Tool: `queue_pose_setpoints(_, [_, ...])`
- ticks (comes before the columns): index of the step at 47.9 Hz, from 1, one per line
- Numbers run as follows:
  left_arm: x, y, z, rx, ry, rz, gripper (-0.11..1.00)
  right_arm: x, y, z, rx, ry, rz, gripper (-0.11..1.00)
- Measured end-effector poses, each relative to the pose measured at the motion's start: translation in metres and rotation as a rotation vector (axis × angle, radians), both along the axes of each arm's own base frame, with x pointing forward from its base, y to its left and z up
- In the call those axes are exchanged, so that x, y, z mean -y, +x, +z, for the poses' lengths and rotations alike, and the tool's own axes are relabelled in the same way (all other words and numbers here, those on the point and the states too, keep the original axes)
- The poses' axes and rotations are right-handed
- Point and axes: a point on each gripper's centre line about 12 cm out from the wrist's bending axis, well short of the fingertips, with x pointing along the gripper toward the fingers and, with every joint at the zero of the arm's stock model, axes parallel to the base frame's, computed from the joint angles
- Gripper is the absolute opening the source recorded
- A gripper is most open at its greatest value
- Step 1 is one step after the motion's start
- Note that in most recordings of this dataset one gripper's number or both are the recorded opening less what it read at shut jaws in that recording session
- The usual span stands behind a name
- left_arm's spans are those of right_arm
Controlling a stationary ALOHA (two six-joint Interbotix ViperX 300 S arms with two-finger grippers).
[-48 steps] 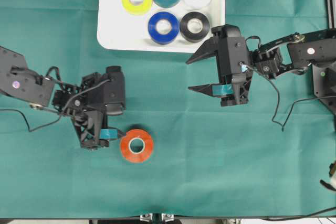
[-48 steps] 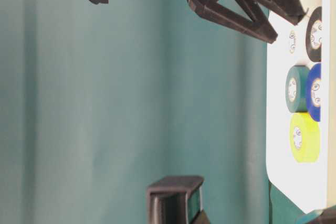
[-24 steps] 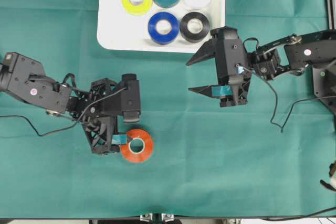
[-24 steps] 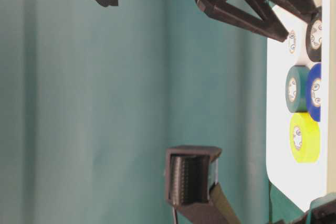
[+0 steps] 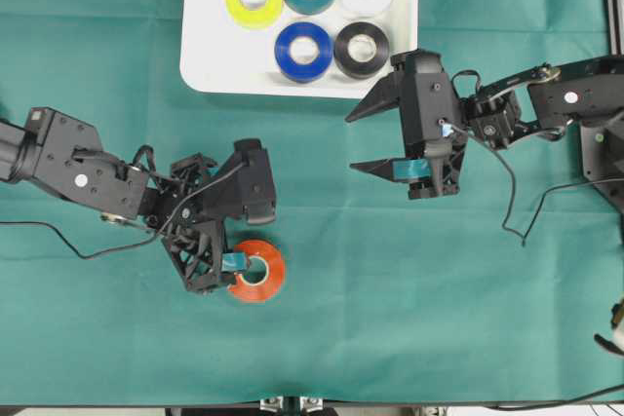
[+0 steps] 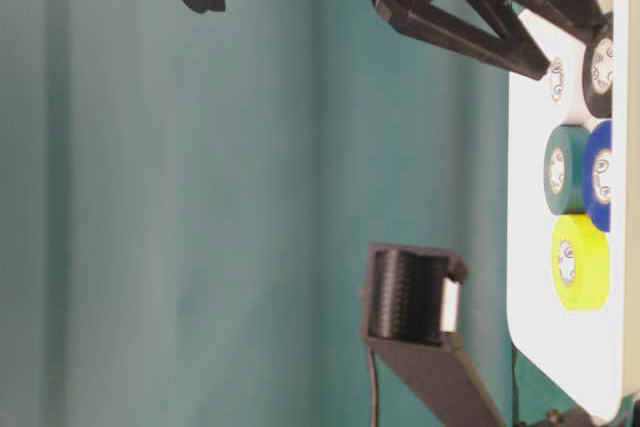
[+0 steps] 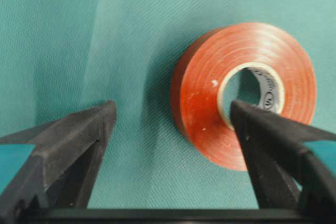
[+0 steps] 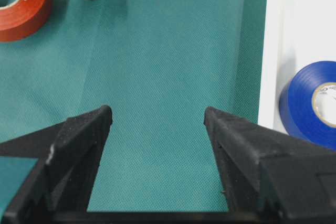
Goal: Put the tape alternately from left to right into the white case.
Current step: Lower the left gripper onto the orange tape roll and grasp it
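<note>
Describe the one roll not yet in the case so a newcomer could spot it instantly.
Start at the white case at the top edge of the green cloth, then drop toward the near edge. The orange-red roll lies flat there, alone on the cloth, with the open left hand straddling its wall.

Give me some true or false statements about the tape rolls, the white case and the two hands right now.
1. Five rolls lie in the white case. True.
2. The orange-red roll is in the case. False: it lies on the green cloth.
3. The left hand is shut on the roll. False: it is open, one finger in the core, one outside.
4. The right hand is open and empty. True.
5. The blue roll sits beside the black roll. True.
</note>
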Motion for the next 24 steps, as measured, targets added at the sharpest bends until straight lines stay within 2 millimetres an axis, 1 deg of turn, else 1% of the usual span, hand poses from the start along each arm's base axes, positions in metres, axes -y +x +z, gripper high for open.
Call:
queue_pose_setpoints(10, [0.001, 0.003, -0.003, -0.018, -0.013, 0.027, 0.72, 0.000, 0.000, 0.000, 0.000, 0.000, -0.001, 0.79])
queue_pose_setpoints(24, [0.004, 0.015, -0.005, -0.032, -0.011, 0.029, 0.71, 0.000, 0.000, 0.000, 0.000, 0.001, -0.001, 0.79])
